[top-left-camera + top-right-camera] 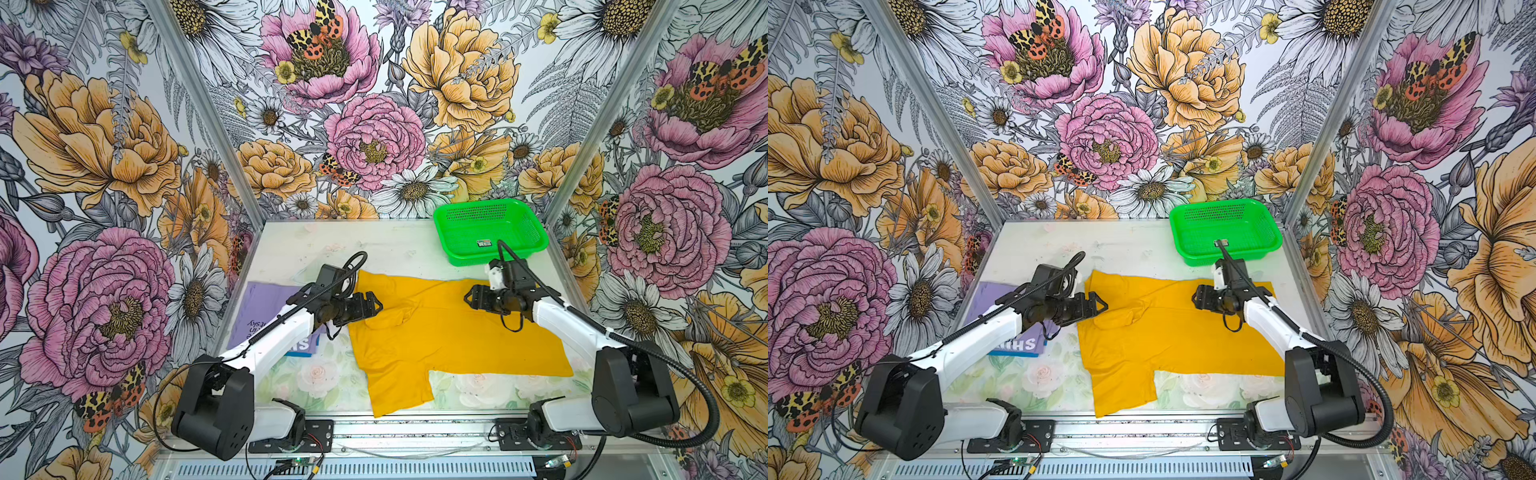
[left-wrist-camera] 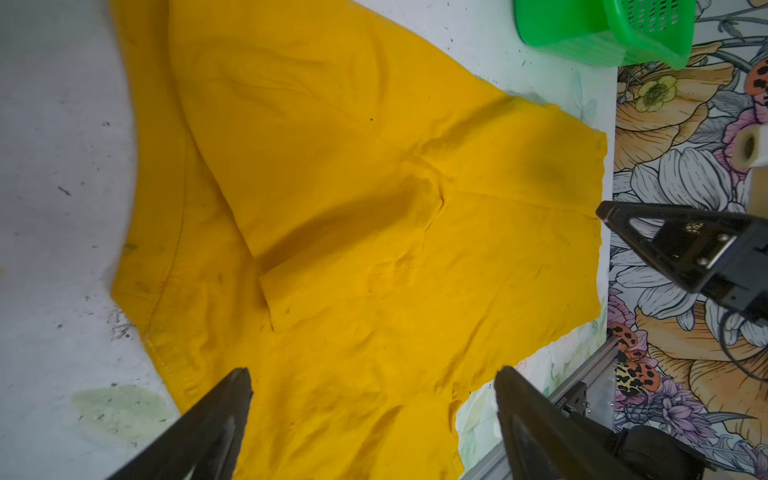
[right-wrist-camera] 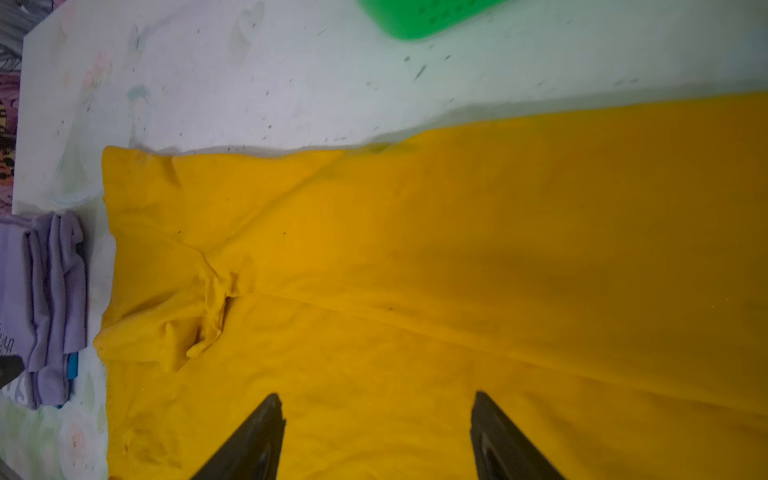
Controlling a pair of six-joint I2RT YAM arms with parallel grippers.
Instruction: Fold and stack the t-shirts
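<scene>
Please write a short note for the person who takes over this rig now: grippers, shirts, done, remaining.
Left gripper: open, empty, above the yellow t-shirt.
Right gripper: open, empty, above it too.
The yellow t-shirt lies spread on the table, one sleeve out.
Done: lavender t-shirt folded, on the blue t-shirt, left side.
Remaining: fold the yellow one, stack it there.

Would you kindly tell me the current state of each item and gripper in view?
yellow t-shirt: spread open, not yet folded up, one bunched wrinkle.
lavender t-shirt: folded, lying on the blue one.
blue t-shirt: under the lavender one, only an edge showing.
green basket: upright, no clothes inside.
left gripper: open, holding nothing, above the yellow t-shirt.
right gripper: open, holding nothing, above the yellow t-shirt.
</scene>
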